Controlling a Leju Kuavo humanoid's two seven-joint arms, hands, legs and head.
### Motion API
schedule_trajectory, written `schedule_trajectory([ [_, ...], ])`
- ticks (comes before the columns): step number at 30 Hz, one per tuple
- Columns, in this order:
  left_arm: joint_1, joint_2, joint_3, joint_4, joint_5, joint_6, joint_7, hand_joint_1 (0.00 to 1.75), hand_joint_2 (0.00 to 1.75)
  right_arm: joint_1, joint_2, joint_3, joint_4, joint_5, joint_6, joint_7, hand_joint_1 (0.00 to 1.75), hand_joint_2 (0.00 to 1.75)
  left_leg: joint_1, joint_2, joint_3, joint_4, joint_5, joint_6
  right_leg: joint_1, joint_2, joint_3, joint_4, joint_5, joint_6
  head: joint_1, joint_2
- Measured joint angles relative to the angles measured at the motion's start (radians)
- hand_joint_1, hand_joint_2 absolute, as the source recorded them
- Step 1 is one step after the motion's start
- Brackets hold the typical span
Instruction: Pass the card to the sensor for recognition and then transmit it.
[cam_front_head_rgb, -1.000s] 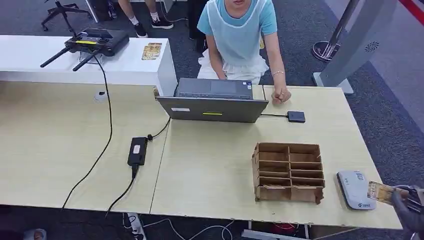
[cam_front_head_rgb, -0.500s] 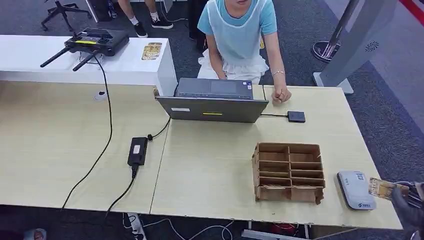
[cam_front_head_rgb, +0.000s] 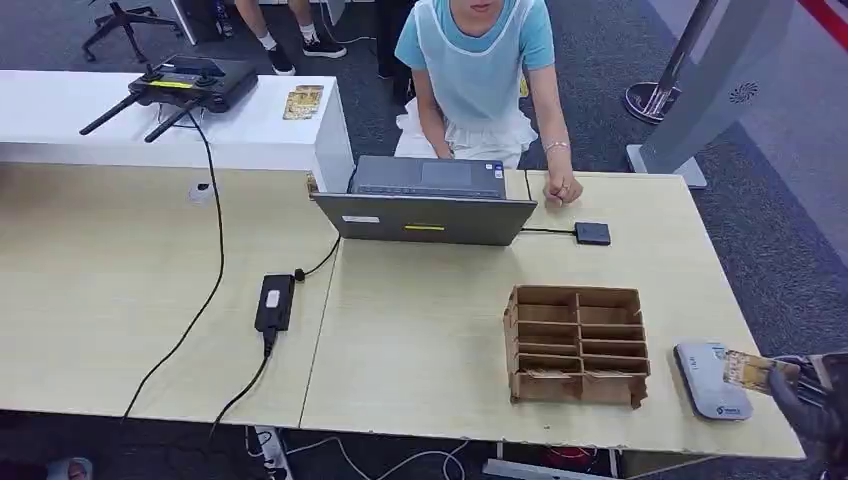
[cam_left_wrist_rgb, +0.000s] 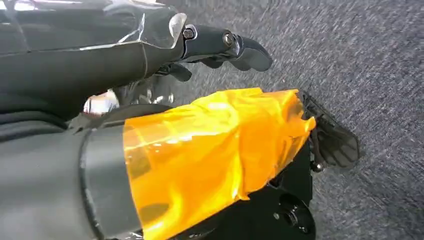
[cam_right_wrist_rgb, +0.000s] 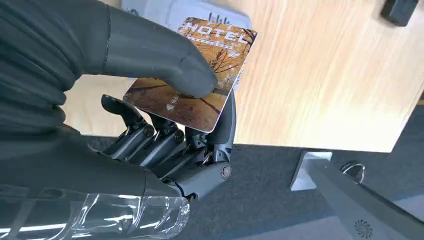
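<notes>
My right hand (cam_front_head_rgb: 808, 398) comes in at the table's front right corner and pinches a brown hotel card (cam_front_head_rgb: 747, 370). The card's far end overlaps the right edge of the grey-white sensor (cam_front_head_rgb: 705, 381), which lies flat near the table's front edge. In the right wrist view the thumb (cam_right_wrist_rgb: 165, 62) presses the card (cam_right_wrist_rgb: 205, 75) onto the fingers beneath, with the sensor (cam_right_wrist_rgb: 165, 7) just beyond it. My left hand (cam_left_wrist_rgb: 200, 125), wrapped in orange tape, hangs over grey carpet with its fingers (cam_left_wrist_rgb: 225, 42) apart and nothing in it.
A cardboard slotted organiser (cam_front_head_rgb: 577, 345) stands just left of the sensor. A laptop (cam_front_head_rgb: 425, 205) and a seated person (cam_front_head_rgb: 480, 70) are at the table's far side, with a small black box (cam_front_head_rgb: 592, 233) on a cable. A power adapter (cam_front_head_rgb: 274, 300) lies mid-table.
My right hand has carried the card a little to the left and away from me, so that it now overlaps the sensor's right edge. Everything else has kept its place.
</notes>
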Motion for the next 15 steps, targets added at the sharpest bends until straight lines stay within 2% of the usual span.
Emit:
schedule_trajectory([
  [8,0.001,0.007,-0.061,0.0,-0.055,-0.002,0.013,0.0,0.0,-0.041,-0.023,0.072,0.07,-0.015,-0.033,0.005,1.75,1.75,0.0,0.0,0.0,0.0,0.0,0.0,0.0,0.0,0.0,0.0,0.0,0.0,0.0,0.0],
  [15,0.001,0.011,-0.086,0.0,-0.076,-0.002,0.02,0.0,0.0,-0.055,-0.033,0.099,0.111,-0.026,-0.055,0.008,1.75,1.75,0.0,0.0,0.0,0.0,0.0,0.0,0.0,0.0,0.0,0.0,0.0,0.0,0.0,0.0],
])
